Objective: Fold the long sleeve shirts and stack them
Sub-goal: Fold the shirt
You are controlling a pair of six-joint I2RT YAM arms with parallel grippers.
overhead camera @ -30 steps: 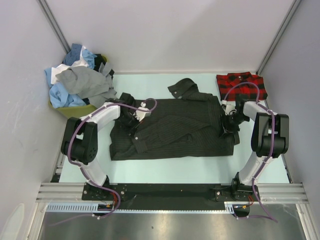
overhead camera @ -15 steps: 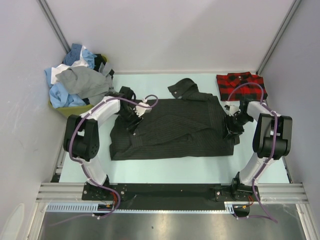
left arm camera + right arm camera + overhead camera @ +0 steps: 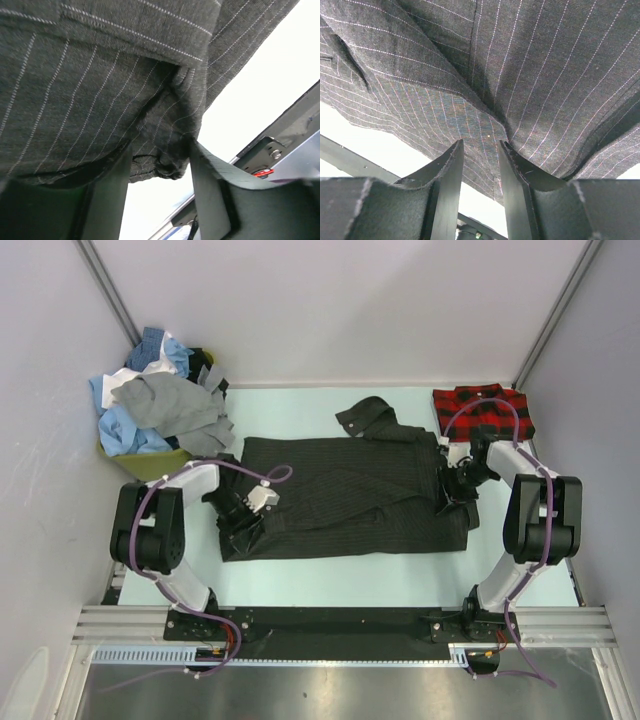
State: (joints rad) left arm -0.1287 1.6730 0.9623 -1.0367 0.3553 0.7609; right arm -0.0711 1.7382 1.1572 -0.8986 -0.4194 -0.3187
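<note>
Charcoal pinstriped shirt (image 3: 350,500) lies spread across the middle of the pale worktop (image 3: 300,405). It is folded into a wide, rough block, and its far edge is rumpled up near the centre.

The left pincer (image 3: 238,517) sits low at the shirt's near-left corner. From its wrist camera, its fingers (image 3: 107,200) stand well apart, with bare worktop showing between them. A small wad of hem hangs at the tips, unclamped, so the pincer looks released.

The right pincer (image 3: 448,490) is down on the shirt's right edge. Seen close, its two fingers (image 3: 517,185) stand a little apart with cloth lying beneath the tips. The pinstripes do not draw in toward that spot, so it looks empty above the charcoal shirt.

A red-and-black plaid shirt (image 3: 483,410) lies folded flat in the far right corner, just beyond the right arm and apart from the dark one.

At the far left, a heap of shirts (image 3: 155,405) in blue, white and grey spills out of a yellow-green bin (image 3: 165,462) at the edge of the worktop.
</note>
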